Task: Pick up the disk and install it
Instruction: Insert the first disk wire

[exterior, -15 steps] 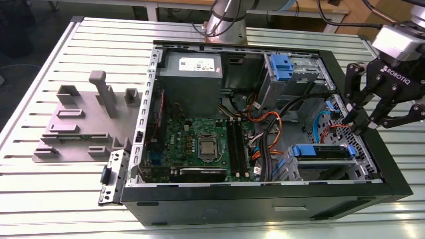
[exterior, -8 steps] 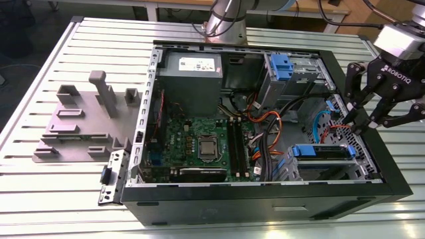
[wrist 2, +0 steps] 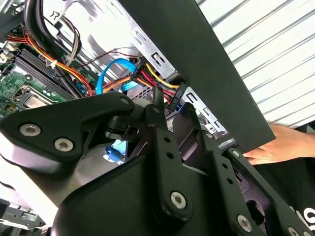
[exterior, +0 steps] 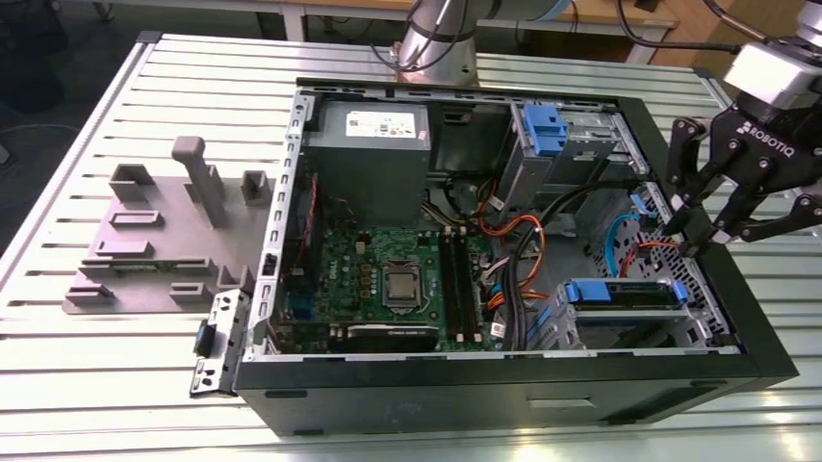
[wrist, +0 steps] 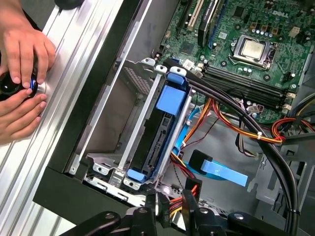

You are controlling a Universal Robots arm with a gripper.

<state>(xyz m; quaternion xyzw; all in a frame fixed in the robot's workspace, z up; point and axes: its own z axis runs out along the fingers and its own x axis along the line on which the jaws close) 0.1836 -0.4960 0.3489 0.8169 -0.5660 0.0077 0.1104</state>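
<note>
Black gripper (exterior: 704,223) hovers with jaws spread and empty just above the computer case (exterior: 514,385), while the disk (wrist: 160,132) already sits edge-on in its bay, seemingly installed.

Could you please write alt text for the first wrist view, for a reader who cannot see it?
An open computer case seen from above: a disk with blue side rails sits on edge in a metal drive cage, beside the green motherboard and bundled cables. A person's hands rest on the slatted table outside the case.
</note>
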